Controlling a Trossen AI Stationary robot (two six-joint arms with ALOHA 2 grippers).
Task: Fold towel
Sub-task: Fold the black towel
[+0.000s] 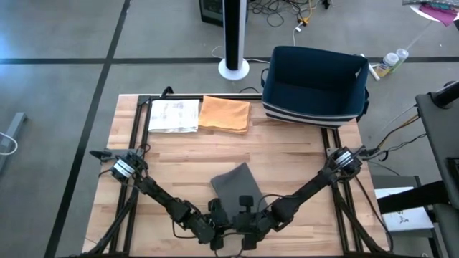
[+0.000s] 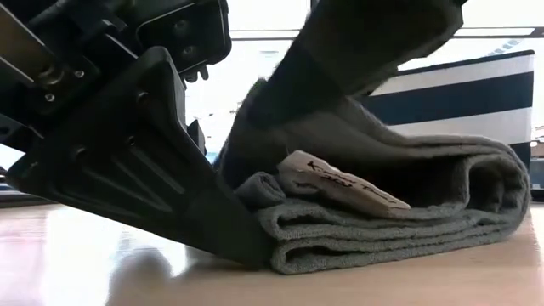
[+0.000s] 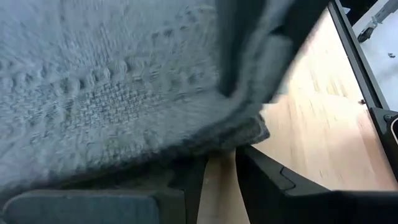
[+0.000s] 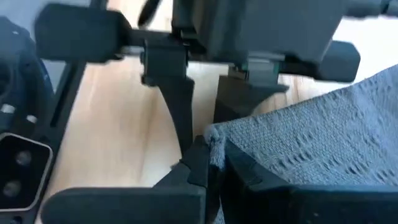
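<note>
Gripping the grey towel [image 1: 234, 185] at its near edge, both grippers sit close together at the table [image 1: 301, 154] front. Right gripper [image 4: 211, 158] fingers are closed on a towel corner; left gripper [image 3: 221, 163] fingers pinch the edge w/ a small gap. Risk: thin bite on right could slip when lifting, so the fold goes skewed.

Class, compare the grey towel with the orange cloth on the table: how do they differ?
The grey towel is dark and lies near the table's front edge; the orange cloth is bright and lies at the back. The grey towel has both tools at its near edge; the orange cloth lies untouched. Both are folded and rest on wood.
</note>
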